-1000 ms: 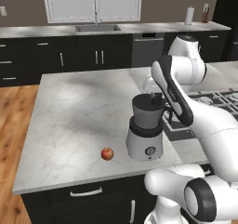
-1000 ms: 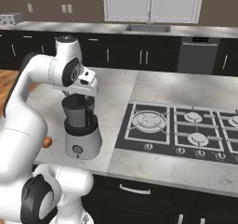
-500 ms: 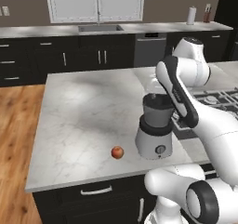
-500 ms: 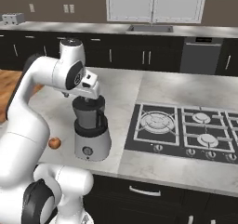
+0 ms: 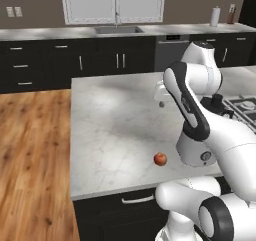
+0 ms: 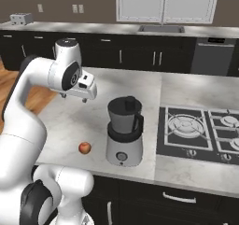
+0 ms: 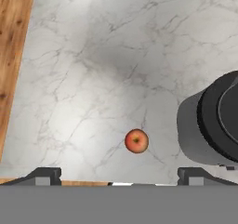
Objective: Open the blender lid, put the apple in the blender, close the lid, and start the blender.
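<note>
The blender (image 6: 123, 131) stands near the front edge of the marble island, its grey base (image 5: 196, 152) partly behind my arm. The black blender lid (image 6: 125, 104) sits on the jar, and its dark rim (image 7: 223, 114) shows at the right of the hand view. The small red apple (image 6: 84, 148) (image 5: 160, 159) (image 7: 136, 141) lies on the counter left of the blender. My gripper (image 6: 74, 97) (image 5: 161, 101) (image 7: 120, 175) hangs open and empty, high over the counter, left of the blender and above and behind the apple.
A gas cooktop (image 6: 200, 130) lies to the right of the blender. The island's front edge runs just in front of the apple, and wood floor (image 5: 35, 160) lies to the left. Sink (image 6: 161, 29) and toaster (image 6: 21, 18) sit on the back counter.
The whole picture has shifted with the base: blender and apple slid rightwards in both base views. The gripper, which hung by the blender's top, now hangs left of it, still open.
</note>
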Tool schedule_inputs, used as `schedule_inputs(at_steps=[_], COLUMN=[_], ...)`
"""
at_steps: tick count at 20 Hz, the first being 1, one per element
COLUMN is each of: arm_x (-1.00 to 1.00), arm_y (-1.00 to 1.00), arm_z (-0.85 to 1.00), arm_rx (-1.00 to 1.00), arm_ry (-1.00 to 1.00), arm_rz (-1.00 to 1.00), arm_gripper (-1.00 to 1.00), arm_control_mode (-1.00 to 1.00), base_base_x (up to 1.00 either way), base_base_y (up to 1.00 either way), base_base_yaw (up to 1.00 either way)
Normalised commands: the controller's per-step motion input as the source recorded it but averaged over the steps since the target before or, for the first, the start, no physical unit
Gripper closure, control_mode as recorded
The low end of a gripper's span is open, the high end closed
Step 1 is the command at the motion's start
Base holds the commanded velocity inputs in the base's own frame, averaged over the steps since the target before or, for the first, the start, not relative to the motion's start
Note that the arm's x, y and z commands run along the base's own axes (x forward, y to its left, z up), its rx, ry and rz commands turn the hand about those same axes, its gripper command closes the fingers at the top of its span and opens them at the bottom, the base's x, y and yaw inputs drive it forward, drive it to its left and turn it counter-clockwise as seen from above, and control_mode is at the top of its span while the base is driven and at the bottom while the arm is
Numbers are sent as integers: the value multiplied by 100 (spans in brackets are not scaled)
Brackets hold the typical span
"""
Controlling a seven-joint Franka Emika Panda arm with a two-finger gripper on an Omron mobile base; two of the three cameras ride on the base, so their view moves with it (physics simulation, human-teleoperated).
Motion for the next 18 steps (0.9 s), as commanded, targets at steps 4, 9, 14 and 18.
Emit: schedule_inputs(at_steps=[4, 9, 14, 18], arm_x=[0, 0, 0, 0], arm_y=[0, 0, 0, -5], arm_z=[0, 0, 0, -1], arm_rx=[0, 0, 0, 1], arm_ry=[0, 0, 0, 0], arm_rz=[0, 0, 0, 0], arm_gripper=[-100, -100, -100, -100], arm_control_mode=[100, 100, 100, -100], base_base_x=[0, 1, 0, 0], base_base_y=[37, 28, 0, 0], base_base_yaw=[0, 0, 0, 0])
